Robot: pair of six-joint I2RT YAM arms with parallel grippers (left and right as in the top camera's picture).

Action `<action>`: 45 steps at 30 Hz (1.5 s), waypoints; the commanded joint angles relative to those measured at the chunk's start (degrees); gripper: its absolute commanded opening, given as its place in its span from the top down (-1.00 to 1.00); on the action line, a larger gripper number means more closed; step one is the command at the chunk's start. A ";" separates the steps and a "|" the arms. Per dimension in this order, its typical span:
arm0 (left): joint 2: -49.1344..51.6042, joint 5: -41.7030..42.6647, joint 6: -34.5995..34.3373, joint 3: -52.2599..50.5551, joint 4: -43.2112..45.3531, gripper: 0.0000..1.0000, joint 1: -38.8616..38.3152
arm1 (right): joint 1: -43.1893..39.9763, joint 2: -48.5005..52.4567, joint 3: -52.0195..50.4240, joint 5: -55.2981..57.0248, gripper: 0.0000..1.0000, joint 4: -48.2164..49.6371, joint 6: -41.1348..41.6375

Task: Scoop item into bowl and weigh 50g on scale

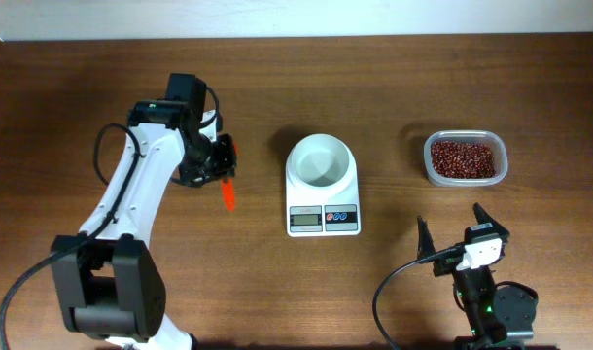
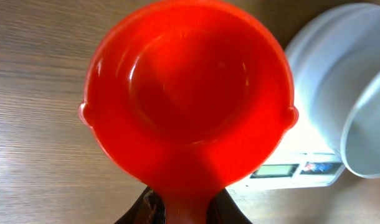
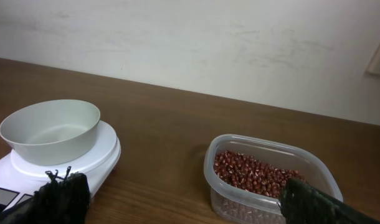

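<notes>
Table (image 1: 102,78): bowl (image 1: 321,160) on scale (image 1: 323,207), display (image 1: 303,220) unreadable; left gripper (image 1: 223,167) holds scoop (image 2: 190,93).

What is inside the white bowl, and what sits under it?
Inside the bowl nothing shows; the beans lie in the clear tub. Under the bowl sits the scale, its platform mostly covered.

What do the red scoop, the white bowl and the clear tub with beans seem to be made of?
Red scoop: likely plastic, glossy, with soft highlights and moulded side lugs. White bowl: smooth and matte-looking; plastic or melamine, ceramic not excluded. Clear tub: thin transparent plastic, beans visible through its wall.
</notes>
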 commanded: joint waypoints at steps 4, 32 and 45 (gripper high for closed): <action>-1.05 4.46 -0.72 0.76 -2.75 0.99 0.04 | 0.26 -0.37 -0.31 0.13 -0.97 -0.31 0.66; -1.05 4.22 -0.74 0.72 -0.57 0.91 -1.16 | 0.28 -0.31 -0.31 0.11 -0.98 -0.31 0.66; -1.05 8.76 -0.76 0.72 -0.31 1.00 -1.09 | 0.28 -0.22 -0.31 0.11 -0.98 -0.31 0.66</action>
